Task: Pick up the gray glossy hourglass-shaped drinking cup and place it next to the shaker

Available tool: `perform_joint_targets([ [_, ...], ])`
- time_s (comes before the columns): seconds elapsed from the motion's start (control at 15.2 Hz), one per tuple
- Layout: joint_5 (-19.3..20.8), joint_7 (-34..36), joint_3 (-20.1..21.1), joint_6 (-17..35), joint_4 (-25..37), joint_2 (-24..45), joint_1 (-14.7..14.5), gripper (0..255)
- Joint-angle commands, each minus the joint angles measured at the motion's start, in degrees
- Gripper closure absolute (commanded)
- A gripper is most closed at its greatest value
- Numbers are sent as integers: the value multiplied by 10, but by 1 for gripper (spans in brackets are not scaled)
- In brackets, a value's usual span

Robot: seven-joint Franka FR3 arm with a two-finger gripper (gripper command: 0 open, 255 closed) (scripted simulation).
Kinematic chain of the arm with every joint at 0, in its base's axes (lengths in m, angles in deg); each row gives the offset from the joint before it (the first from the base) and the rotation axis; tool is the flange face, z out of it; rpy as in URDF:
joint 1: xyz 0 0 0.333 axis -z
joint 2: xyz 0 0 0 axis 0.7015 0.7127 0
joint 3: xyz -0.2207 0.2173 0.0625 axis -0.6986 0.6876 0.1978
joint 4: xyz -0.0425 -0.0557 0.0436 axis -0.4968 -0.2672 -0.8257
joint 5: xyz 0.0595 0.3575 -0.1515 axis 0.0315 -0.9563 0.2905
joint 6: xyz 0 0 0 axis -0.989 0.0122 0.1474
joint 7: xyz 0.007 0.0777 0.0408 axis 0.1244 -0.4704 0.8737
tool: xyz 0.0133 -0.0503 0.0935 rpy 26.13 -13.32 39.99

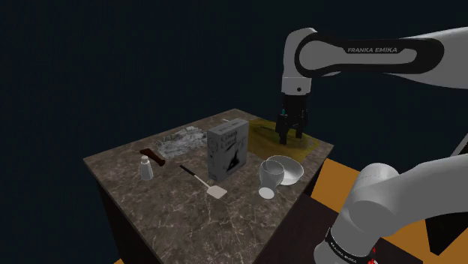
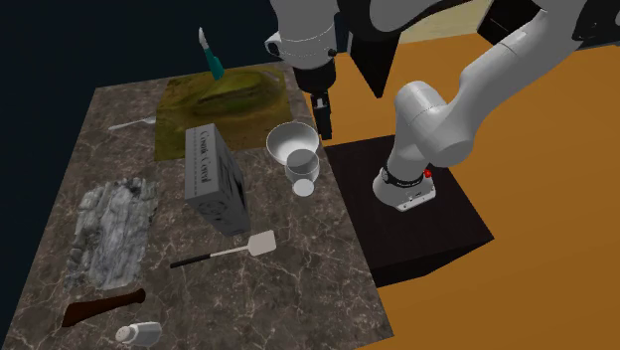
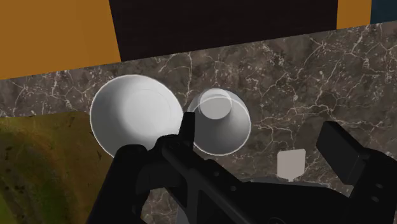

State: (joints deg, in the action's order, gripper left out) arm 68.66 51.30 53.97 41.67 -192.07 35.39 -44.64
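The cup [image 1: 268,177] is a pale grey, glossy hourglass shape. It stands near the table's edge on the stand's side, touching or almost touching a white bowl [image 1: 287,169]. Cup [image 2: 302,170] and bowl [image 2: 290,139] also show in the second exterior view. The small white shaker [image 1: 145,168] stands at the far end of the table, beside a brown object [image 1: 151,155]. My gripper [image 1: 291,136] hangs open above the olive mat [image 1: 264,133], beyond the bowl and higher than the cup. In the wrist view the cup [image 3: 219,121] lies below the open fingers, close to one fingertip [image 3: 188,122], untouched.
A grey box [image 1: 227,149] stands upright mid-table, between cup and shaker. A white spatula [image 1: 204,183] lies in front of it. A crumpled grey cloth [image 1: 182,139] lies behind the box. A spoon [image 2: 132,122] and a teal object [image 2: 211,55] are by the mat. Orange floor [image 2: 517,288] surrounds the stand.
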Motion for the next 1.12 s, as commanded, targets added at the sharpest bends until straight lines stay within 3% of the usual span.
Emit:
perform_joint_targets([
  [0.0,0,0,0,0,0,0,0,0],
  [0.4,-9,-22,-6,178,-128,-15,-11,0],
  [0.79,-24,-50,-15,382,-223,30,-30,0],
  [1.06,-27,-52,-15,424,-242,53,-33,0],
])
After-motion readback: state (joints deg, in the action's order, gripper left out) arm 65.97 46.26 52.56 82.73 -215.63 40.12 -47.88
